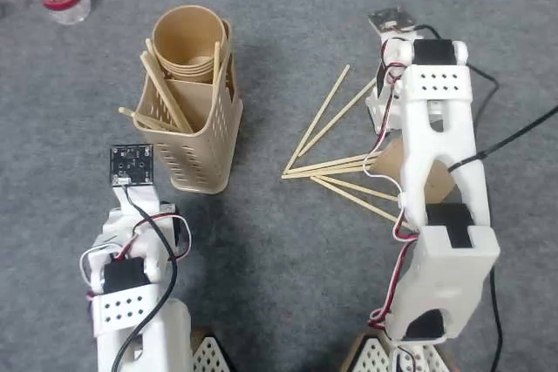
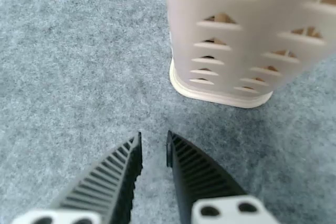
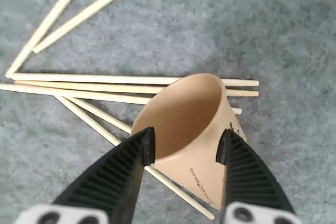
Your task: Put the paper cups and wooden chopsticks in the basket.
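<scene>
One paper cup [image 3: 184,114] on chopsticks [image 3: 105,80] | right gripper [image 3: 184,142] jaws apart astride its mouth | next: clamp, lift to basket [image 1: 205,141] | left gripper [image 2: 154,142] jaws slightly apart, empty

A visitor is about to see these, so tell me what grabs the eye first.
The tall beige slotted plastic basket stands upper left in the high view, holding stacked tan paper cups and wooden chopsticks. To its right, pale chopsticks fan across the grey carpet, and the right gripper straddles a tan paper cup lying on them.
</scene>
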You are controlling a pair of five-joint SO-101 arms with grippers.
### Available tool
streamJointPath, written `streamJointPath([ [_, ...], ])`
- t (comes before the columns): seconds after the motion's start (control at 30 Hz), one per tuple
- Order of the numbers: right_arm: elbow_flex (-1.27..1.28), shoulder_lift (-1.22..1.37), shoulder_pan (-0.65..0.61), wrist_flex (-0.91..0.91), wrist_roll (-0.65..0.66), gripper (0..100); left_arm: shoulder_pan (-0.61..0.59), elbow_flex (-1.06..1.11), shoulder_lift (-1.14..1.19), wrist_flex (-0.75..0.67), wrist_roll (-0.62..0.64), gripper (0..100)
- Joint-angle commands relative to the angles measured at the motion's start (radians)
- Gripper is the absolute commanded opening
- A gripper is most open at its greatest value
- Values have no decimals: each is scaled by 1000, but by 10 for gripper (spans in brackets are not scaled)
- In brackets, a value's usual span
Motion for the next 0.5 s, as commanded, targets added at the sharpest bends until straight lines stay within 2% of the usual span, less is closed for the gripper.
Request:
streamJointPath([
  [0.0,-52,28,15,-5,-8,210,-3,-8,-11,-18,-11,70],
  [0.17,-54,68,30,-7,-6,205,-3,-8,-11,-18,-11,70],
  [0.23,-54,71,31,-8,38,136,-3,-8,-11,-18,-11,70],
  [0.3,-54,71,30,-10,114,9,-3,-8,-11,-18,-11,70],
  [0.47,-51,71,36,2,150,35,-3,-8,-11,-18,-11,70],
])
